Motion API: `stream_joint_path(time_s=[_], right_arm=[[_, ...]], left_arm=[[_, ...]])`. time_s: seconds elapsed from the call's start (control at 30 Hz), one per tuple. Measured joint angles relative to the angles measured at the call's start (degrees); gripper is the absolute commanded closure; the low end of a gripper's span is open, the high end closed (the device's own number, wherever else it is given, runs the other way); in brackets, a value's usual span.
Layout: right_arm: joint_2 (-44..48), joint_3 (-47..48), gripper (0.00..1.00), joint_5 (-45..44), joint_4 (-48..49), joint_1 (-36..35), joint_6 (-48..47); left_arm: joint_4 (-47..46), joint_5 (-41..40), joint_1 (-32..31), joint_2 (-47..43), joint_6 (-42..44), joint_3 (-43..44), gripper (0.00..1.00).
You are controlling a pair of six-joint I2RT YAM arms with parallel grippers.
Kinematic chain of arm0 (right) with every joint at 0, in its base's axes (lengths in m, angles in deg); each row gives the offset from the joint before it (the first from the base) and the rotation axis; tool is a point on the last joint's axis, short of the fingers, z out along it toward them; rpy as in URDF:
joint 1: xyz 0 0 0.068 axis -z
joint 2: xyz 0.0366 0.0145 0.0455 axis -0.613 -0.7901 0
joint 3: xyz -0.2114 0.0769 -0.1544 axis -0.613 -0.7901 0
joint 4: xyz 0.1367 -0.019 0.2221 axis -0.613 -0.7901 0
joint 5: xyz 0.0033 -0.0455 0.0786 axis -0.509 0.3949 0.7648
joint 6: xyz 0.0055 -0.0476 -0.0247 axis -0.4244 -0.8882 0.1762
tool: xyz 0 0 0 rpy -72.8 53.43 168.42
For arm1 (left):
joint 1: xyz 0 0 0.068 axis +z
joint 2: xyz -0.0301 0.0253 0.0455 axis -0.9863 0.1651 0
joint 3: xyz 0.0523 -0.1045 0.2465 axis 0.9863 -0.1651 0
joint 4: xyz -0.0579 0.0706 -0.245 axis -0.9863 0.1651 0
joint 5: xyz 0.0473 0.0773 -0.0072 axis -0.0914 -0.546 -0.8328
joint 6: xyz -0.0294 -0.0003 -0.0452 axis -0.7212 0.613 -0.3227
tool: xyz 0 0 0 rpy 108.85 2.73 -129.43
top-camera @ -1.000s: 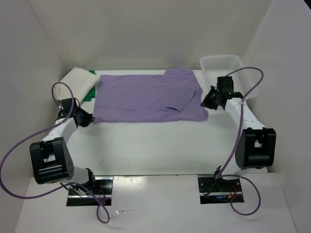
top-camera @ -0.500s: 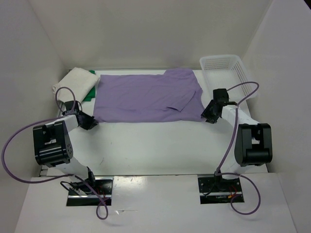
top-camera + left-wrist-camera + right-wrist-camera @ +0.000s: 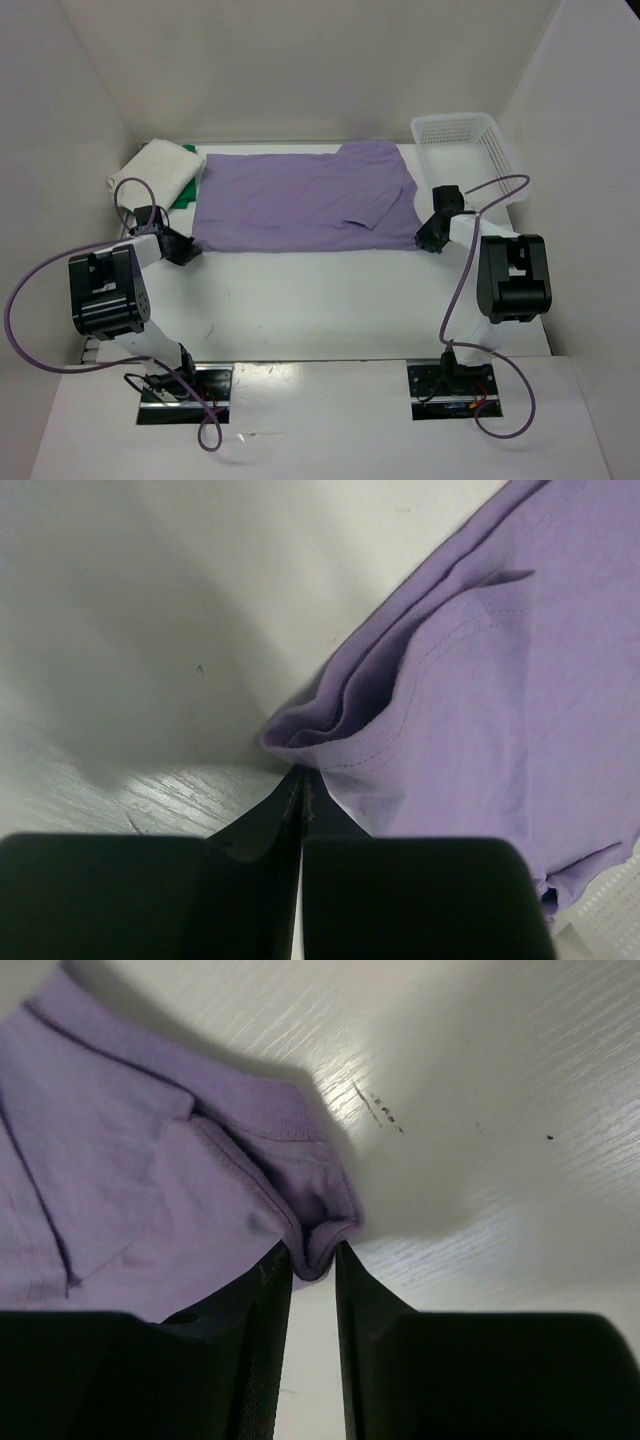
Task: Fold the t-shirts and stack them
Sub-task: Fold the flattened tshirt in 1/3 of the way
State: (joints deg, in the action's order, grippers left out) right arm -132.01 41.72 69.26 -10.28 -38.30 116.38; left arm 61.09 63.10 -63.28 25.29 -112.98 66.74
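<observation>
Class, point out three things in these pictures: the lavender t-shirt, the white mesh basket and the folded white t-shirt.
lavender t-shirt (image 3: 290, 200), top external view, middle of its flat body.
white mesh basket (image 3: 505, 160), top external view, right wall.
folded white t-shirt (image 3: 158, 167), top external view, top surface.

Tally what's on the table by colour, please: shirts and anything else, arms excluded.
Purple t-shirt, spread flat: 1
White folded t-shirt, far left: 1
Green t-shirt, mostly hidden under the white one: 1
White mesh basket, far right: 1
Total: 4
</observation>
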Motion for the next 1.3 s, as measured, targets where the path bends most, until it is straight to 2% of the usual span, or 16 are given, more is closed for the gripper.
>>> stream_joint_path(time_s=[0.03, 0.17, 0.37, 0.67, 0.7, 0.77, 0.8, 0.93, 1.3], right_arm=[[-0.52, 0.00, 0.84, -0.24, 0.24, 0.00, 0.15], [-1.46, 0.02, 0.99, -0.70, 1.38, 0.00, 1.16], [-0.48, -0.02, 1.00, -2.08, -0.11, 0.00, 1.84], [8.94, -2.47, 1.00, -2.82, -8.35, 0.04, 1.11], [9.68, -2.75, 1.00, -2.82, -9.14, 0.11, 0.90], [10.27, -3.02, 1.00, -2.60, -10.38, 0.26, 0.50], [10.25, -3.19, 1.00, -2.36, -10.40, 0.31, 0.37], [8.46, -3.52, 1.00, -0.92, -10.12, 0.61, -0.42], [5.97, -4.37, 1.00, 3.08, -7.67, 1.03, -2.12]], left_arm=[[0.00, -0.02, 0.00, 0.00, 0.04, 0.00, 1.00], [0.11, -0.28, 0.02, -0.02, 0.42, 0.04, 1.00], [3.17, -3.02, 3.34, -3.37, 3.39, -1.14, 1.00], [11.52, -3.98, 8.07, -11.43, 7.50, -5.07, 1.00], [12.28, -3.76, 8.17, -13.33, 7.63, -5.86, 0.96], [12.81, -2.12, 8.22, -17.00, 7.93, -7.45, 0.77], [12.76, -0.94, 8.20, -18.29, 8.07, -8.07, 0.58], [10.25, 2.47, 6.38, -16.81, 8.07, -8.20, 0.34], [0.63, 8.98, 4.70, -8.37, 4.37, -6.86, 0.35]])
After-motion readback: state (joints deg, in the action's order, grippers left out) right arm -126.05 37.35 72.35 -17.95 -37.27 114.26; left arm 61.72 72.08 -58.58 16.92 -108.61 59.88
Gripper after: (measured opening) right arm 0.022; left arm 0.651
